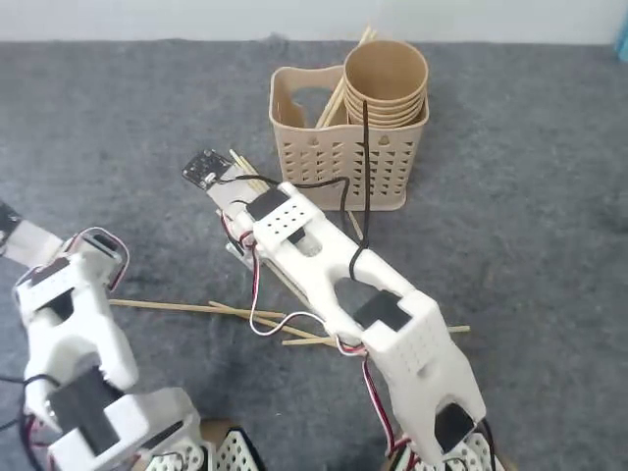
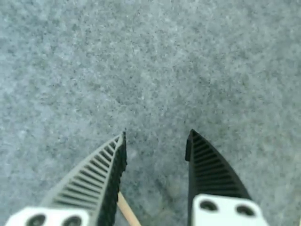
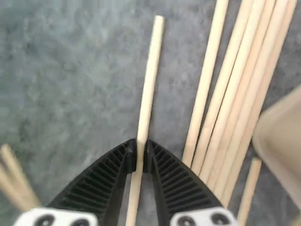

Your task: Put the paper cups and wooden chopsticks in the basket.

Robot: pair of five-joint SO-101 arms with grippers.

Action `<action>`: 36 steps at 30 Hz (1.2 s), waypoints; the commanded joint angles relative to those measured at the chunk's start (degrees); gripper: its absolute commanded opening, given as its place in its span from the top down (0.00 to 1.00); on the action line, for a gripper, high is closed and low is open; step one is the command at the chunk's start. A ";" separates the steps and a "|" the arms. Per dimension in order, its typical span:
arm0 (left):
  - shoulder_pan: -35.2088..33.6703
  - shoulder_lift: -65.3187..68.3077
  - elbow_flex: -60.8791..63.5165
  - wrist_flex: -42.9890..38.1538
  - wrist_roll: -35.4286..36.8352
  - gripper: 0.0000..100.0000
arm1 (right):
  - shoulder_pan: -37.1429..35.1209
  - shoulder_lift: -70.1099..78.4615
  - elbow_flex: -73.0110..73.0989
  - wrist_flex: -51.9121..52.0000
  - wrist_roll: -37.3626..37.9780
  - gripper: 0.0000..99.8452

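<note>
Table cover (image 1: pixel 530 245): grey felt-like cloth, matt, nubby. Chopsticks (image 3: pixel 149 70): pale bare wood, smooth, unvarnished. Basket (image 1: pixel 339 162) at 12 o'clock: beige perforated plastic, faint sheen. Paper cups (image 1: pixel 386 78): brown kraft paper, matt. Left gripper (image 2: pixel 157 136) and right gripper (image 3: pixel 139 148): black ribbed plastic, matt. Arm shells (image 1: pixel 412 343): smooth white plastic.

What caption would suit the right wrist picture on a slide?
The right gripper shut on one wooden chopstick, beside more chopsticks on the grey mat.

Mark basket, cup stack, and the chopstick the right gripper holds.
basket (image 1: pixel 319 152): high view, perforated front wall.
cup stack (image 1: pixel 392 69): high view, top cup's inside.
chopstick (image 3: pixel 149 80): right wrist view, bare shaft near its middle.
</note>
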 commanded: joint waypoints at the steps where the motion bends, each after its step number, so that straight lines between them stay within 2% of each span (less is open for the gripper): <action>1: 0.09 0.00 -2.68 0.26 0.70 0.80 | -0.13 -14.99 0.18 5.85 0.44 0.99; 6: 0.09 0.00 -2.68 0.26 0.62 0.80 | -0.04 -33.36 14.24 1.71 0.44 0.99; 14: 0.18 0.00 -2.68 0.26 0.62 0.80 | 0.13 -64.48 46.59 -22.73 0.70 0.99; 20: 0.18 0.00 -2.68 0.26 0.62 0.80 | 1.54 -70.55 56.88 -42.95 0.35 0.99; 24: 0.18 0.00 -2.68 0.26 0.62 0.80 | 3.12 -71.08 56.79 -45.85 0.00 0.99; 32: 0.26 0.00 -2.68 0.26 0.62 0.80 | 5.23 -71.25 55.82 -52.53 -13.98 0.99; 36: 0.26 0.00 -2.68 0.26 0.62 0.80 | 5.23 -71.25 56.18 -56.40 -26.37 0.99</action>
